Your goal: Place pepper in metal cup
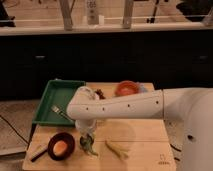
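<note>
The dark green pepper point(90, 148) hangs from my opening gripper above the wooden table point(145, 135) near its front edge, just right of the black bowl with orange inside point(60, 147). My gripper point(87, 138) points straight down and is right at the pepper's top end, touching or nearly touching it. The white arm point(130, 106) reaches in from the right across the table. A small shiny metal cup shows by the black bowl; the arm covers the table's back middle, where only a small dark object point(100, 93) peeks out.
A paler yellow-green piece point(116, 149) lies right of the pepper. A green tray point(50, 97) with a fork point(60, 111) sits at the back left. An orange bowl point(126, 88) stands at the back. A dark utensil point(39, 154) lies left of the black bowl.
</note>
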Controlling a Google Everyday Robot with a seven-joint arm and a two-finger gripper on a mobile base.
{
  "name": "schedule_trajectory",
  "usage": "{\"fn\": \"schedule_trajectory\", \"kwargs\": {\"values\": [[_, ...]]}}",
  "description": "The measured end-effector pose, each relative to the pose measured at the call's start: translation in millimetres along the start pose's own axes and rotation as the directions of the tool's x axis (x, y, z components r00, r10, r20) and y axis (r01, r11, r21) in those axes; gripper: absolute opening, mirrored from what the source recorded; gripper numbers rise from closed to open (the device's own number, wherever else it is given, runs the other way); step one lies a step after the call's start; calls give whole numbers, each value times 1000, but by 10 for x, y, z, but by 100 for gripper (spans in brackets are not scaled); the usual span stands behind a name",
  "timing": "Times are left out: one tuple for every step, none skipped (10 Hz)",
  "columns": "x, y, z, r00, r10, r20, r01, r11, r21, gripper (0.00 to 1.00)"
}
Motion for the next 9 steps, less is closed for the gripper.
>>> {"fn": "schedule_trajectory", "kwargs": {"values": [[17,-10,-1,1000,1,3,-1,1000,4,78],[39,-26,0,1000,2,7,-2,1000,7,80],[52,-36,-1,1000,0,11,0,1000,4,80],[69,-45,1,1000,-1,14,1,1000,1,80],[92,-55,1,1000,-2,18,2,1000,-2,80],[118,-60,-2,1000,0,21,0,1000,-2,80],[144,-58,-8,1000,5,25,-4,1000,-2,80],[170,-57,-19,1000,10,28,-10,1000,-2,80],[191,-47,-29,999,13,31,-13,1000,-1,80]]}}
